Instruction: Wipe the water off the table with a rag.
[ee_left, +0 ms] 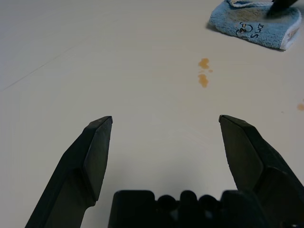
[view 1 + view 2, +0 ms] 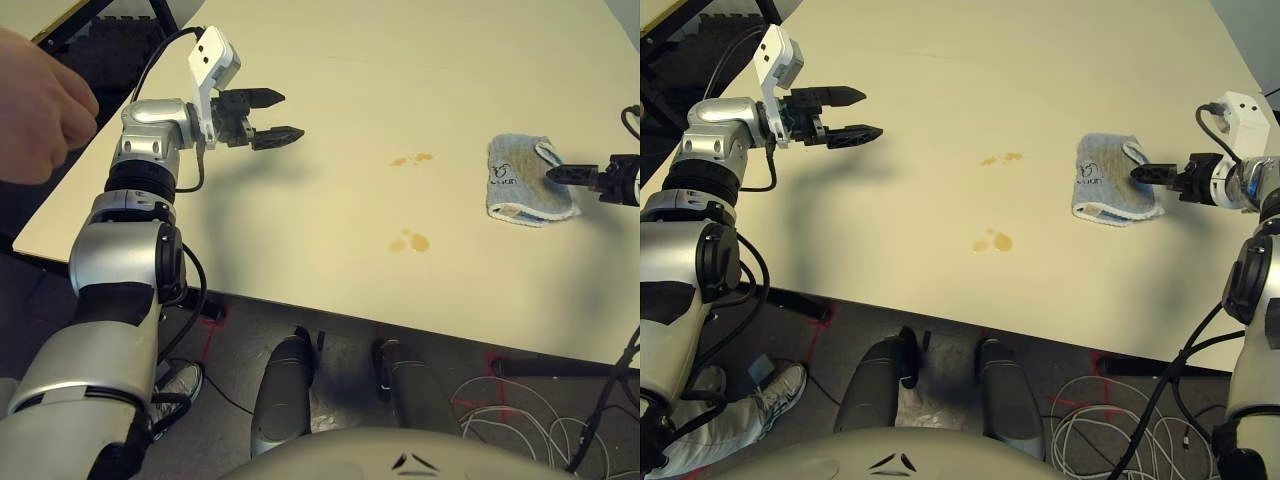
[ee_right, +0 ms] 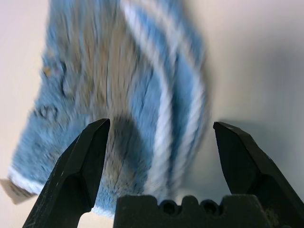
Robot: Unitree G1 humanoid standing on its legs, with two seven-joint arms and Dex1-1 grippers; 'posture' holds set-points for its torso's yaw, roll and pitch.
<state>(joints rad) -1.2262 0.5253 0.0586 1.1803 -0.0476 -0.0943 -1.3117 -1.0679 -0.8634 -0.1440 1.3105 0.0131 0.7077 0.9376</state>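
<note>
Right gripper [image 2: 1145, 174] jaws wide over rag [image 2: 1108, 180]

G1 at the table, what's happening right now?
The right gripper is over the rag, fingers open, not yet closed on it. The left gripper hovers open above the table on the robot's left, holding nothing. Two small clusters of water sit unwiped between the grippers, one farther from the robot than the other. A person's hand shows at the table's left edge, touching nothing on it.
</note>
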